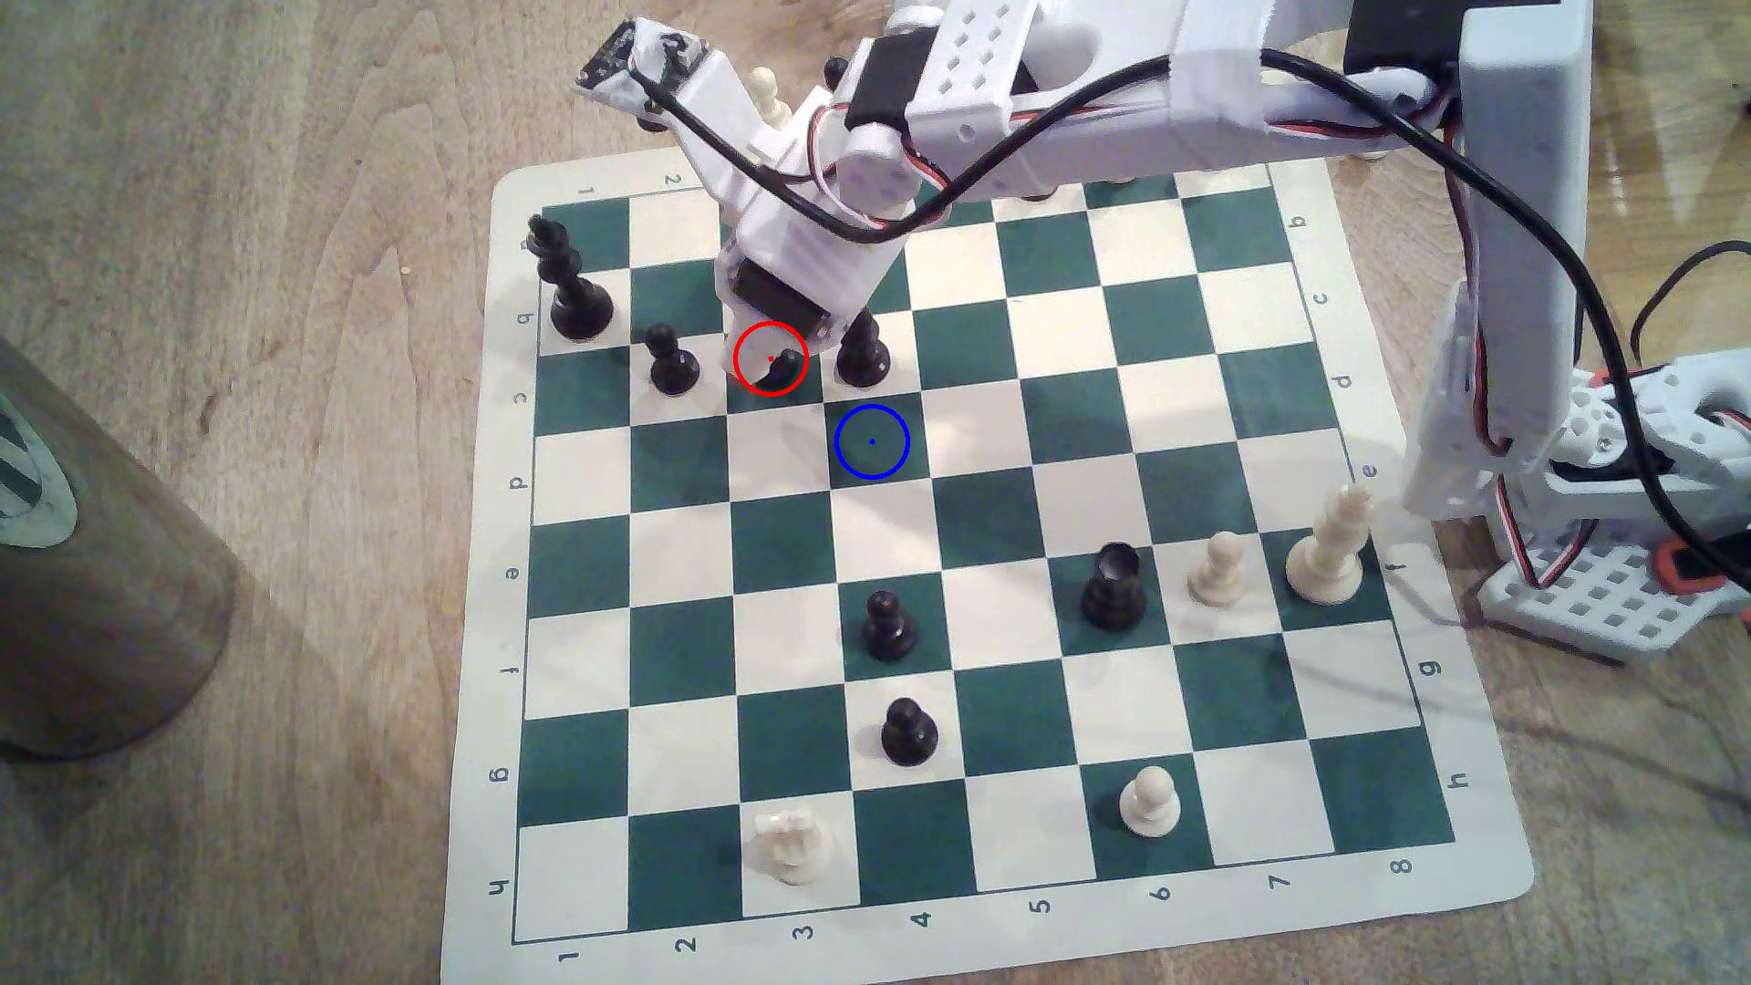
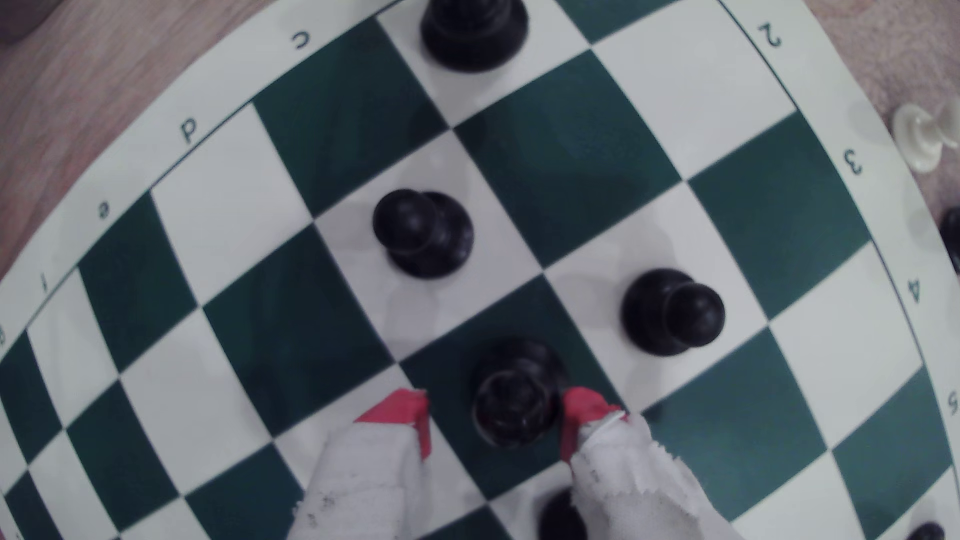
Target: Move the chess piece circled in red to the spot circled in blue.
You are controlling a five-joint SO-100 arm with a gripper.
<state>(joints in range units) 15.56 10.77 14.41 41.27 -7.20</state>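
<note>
Between the two red-tipped, white-wrapped jaws [image 2: 493,426] stands the black bishop-like chess piece with its round base [image 2: 514,397], upright on its dark green square; the jaws are parted on either side of it, one red tip just beside the piece and the other a little apart, and whether the nearer tip touches cannot be told. The wrist view gives this gap plainly, whereas the exterior view hides most of the piece behind the white arm's wrist, so only a dark edge of it [image 1: 785,377] shows inside the red ring. What the exterior view adds is the dark green square marked by a thin blue ring with a centre dot [image 1: 872,441], bare and diagonally adjacent to the ringed piece's square, on the side away from the arm's wrist. Just beyond the jaws, the wrist view shows two round-headed black pawns [image 2: 423,233] on white squares flanking the piece's square, and a larger black base [image 2: 474,31] further off. The green-and-cream roll-up chess board [image 1: 947,933] lies on a wooden surface [image 1: 284,284]. In the exterior view, well apart from the jaws, a tall black king [image 1: 568,279] stands near the board's corner, and cream pieces [image 1: 1326,549] stand toward the exterior view's right.
</note>
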